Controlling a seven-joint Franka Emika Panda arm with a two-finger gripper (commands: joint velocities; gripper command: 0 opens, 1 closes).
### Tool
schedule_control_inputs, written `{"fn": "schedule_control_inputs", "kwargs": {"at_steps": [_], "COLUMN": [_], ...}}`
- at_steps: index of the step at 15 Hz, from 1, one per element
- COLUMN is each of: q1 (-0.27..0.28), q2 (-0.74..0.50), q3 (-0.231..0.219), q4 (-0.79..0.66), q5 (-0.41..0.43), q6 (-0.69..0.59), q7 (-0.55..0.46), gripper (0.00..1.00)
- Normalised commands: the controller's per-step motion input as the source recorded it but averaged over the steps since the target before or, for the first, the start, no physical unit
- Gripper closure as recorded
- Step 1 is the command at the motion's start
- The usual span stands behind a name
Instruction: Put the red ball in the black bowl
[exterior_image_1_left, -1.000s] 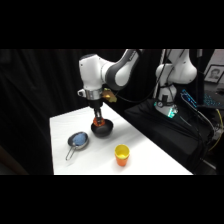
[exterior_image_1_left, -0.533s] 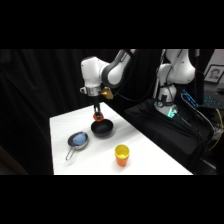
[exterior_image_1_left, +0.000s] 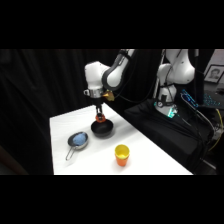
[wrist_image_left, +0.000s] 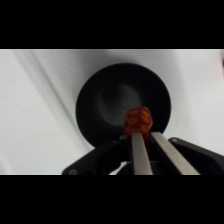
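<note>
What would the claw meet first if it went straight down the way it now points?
Most likely the black bowl. The claw, shut on the red ball, hangs above the bowl, so the ball would touch its inside first. How far above it is, I cannot say.

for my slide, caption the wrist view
Pincer holding the red ball above the black bowl on the white table.

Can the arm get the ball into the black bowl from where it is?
Probably yes. The gripper holds the ball in its jaws above the bowl, toward its near rim in the wrist view. Nothing sits between them; the cup and pan stand apart.
</note>
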Motion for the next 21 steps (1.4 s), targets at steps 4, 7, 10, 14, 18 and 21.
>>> {"fn": "schedule_control_inputs", "kwargs": {"at_steps": [4, 7, 10, 14, 18, 21], "q1": [-0.038, -0.065, -0.067, -0.065, -0.084, -0.068], "q2": [0.06, 0.09, 0.05, -0.01, -0.16, -0.28], "q3": [0.023, 0.04, 0.031, 0.033, 0.059, 0.036], "q4": [-0.07, 0.0, 0.03, 0.06, 0.03, -0.02], "q5": [0.145, 0.162, 0.122, 0.099, 0.133, 0.106], "q6": [0.3, 0.22, 0.14, 0.01, -0.14, -0.23], "q7": [-0.17, -0.16, -0.15, -0.16, -0.22, -0.2], "gripper": [0.98, 0.66, 0.53, 0.2, 0.0, 0.0]}}
